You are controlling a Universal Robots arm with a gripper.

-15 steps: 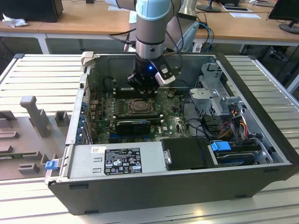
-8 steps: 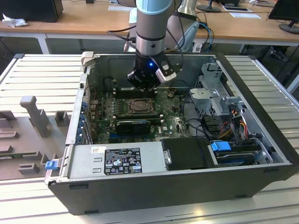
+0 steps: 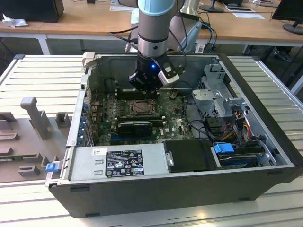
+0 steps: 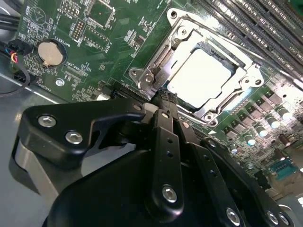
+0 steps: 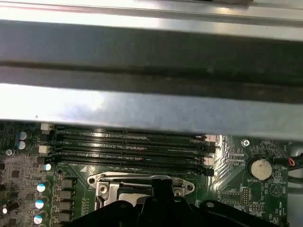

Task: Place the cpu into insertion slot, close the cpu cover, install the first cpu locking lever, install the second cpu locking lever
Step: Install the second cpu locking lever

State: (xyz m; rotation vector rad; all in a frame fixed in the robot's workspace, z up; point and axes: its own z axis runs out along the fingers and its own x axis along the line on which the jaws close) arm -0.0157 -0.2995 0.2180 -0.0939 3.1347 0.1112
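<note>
One gripper [image 4: 163,97], jaws pressed together, tip just beside one cpu cover [image 4: 236,71] lying flat over one cpu [image 4: 201,78] seated in the insertion slot [image 3: 140,108]. Four memory slots [image 5: 128,149] beside.

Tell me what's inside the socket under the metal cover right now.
Through the cover's window, the chip's bright metal top shows, seated in the socket. The socket's contacts beneath are covered. The gripper hangs at the frame's edge.
</note>
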